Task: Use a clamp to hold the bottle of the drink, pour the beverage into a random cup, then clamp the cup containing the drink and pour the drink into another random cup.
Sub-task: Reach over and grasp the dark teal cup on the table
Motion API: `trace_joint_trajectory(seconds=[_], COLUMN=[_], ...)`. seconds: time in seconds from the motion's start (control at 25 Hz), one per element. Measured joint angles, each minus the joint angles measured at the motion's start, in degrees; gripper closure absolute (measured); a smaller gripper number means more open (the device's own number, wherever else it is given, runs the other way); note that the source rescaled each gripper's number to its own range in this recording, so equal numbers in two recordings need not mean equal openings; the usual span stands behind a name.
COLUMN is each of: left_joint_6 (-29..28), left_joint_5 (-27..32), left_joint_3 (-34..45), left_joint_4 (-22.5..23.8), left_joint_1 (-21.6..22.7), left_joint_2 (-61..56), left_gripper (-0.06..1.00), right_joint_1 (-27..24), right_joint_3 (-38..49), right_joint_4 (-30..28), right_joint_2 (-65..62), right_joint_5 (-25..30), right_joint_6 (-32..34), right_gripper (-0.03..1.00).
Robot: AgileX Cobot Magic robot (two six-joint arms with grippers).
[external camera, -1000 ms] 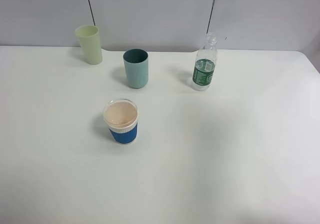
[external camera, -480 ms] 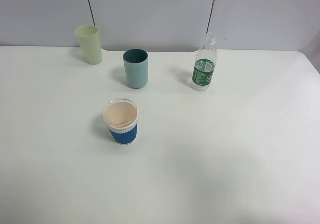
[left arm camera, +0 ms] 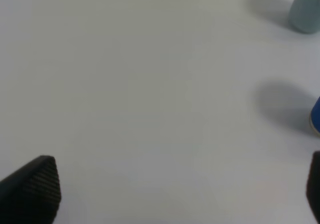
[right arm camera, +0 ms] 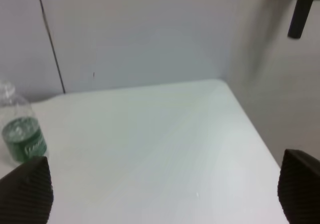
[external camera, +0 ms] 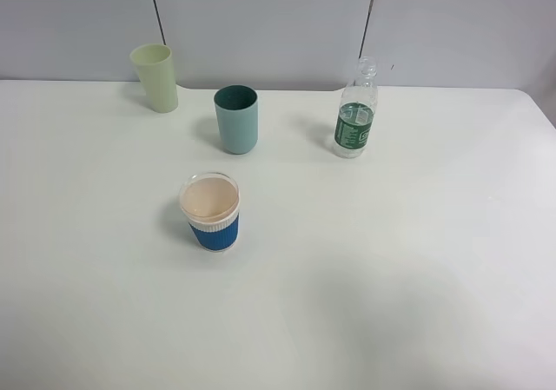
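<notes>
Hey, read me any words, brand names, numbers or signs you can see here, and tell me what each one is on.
On the green label of the bottle: white print, too small and blurred to read in either view.
On the teal tumbler, the pale yellow-green tumbler and the blue-sleeved cup: no text.
Nothing else carries writing.

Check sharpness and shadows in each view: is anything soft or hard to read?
Exterior high: sharp and evenly lit, with soft shadows falling left of the bottle and the teal tumbler. Left wrist: blurry throughout, with the tumbler cropped at the frame edge. Right wrist: soft, and the bottle's label is unreadable.
</notes>
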Motion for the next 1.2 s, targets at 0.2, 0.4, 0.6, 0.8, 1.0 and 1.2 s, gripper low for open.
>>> trace_joint_trajectory(seconds=[0.2,0.4,0.6,0.8,1.0,1.2], left_joint_6=[0.0,0.0,0.0,0.0,0.0,0.0], left_joint_5=[0.0,0.0,0.0,0.0,0.0,0.0], left_joint_3=[0.0,0.0,0.0,0.0,0.0,0.0], left_joint_4=[-0.1,-0.1,-0.1,-0.1,-0.1,-0.1], left_joint_1=[0.0,0.0,0.0,0.0,0.0,0.0], left_joint_2=[0.0,0.0,0.0,0.0,0.0,0.0], left_gripper=[-0.06,-0.06,-0.06,-0.06,-0.06,-0.06], right_joint_1=[1.5,1.8,3.1,3.5,4.3,4.3], right_joint_3=[0.0,0.2,5.6,7.3,7.3,7.3], right_joint_4=[-2.8,-2.8,-2.8,-3.6,-4.3,-4.3], right_joint_2=[0.0,0.0,0.0,0.0,0.0,0.0], right_joint_5=[3.9,7.3,8.6,7.8,7.7,7.7], right_joint_6=[0.0,0.0,0.0,1.4,2.6,2.6], right_gripper=[0.15,0.15,0.15,0.15,0.15,0.15])
